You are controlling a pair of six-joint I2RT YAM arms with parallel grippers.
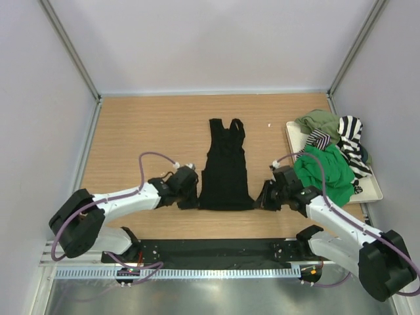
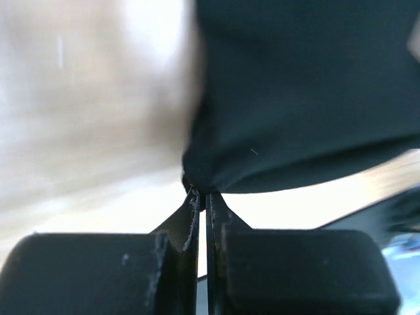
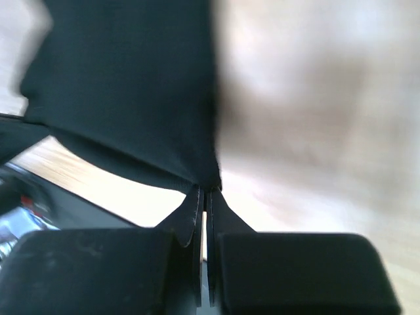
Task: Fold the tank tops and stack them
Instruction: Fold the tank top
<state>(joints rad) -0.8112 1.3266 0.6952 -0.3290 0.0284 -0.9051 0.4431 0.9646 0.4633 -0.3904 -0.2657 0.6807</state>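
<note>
A black tank top point(image 1: 224, 172) lies flat in the middle of the wooden table, straps pointing away from the arms. My left gripper point(image 1: 191, 200) is shut on its near left hem corner point(image 2: 200, 184). My right gripper point(image 1: 262, 199) is shut on its near right hem corner point(image 3: 209, 180). In both wrist views the black cloth hangs pinched between the fingertips. A bright green tank top point(image 1: 325, 172), an olive one point(image 1: 319, 121) and a black-and-white striped one point(image 1: 352, 139) lie heaped at the right.
The heap rests on a white tray point(image 1: 372, 190) at the table's right edge. Grey walls enclose the table on three sides. A black strip with the arm bases point(image 1: 210, 251) runs along the near edge.
</note>
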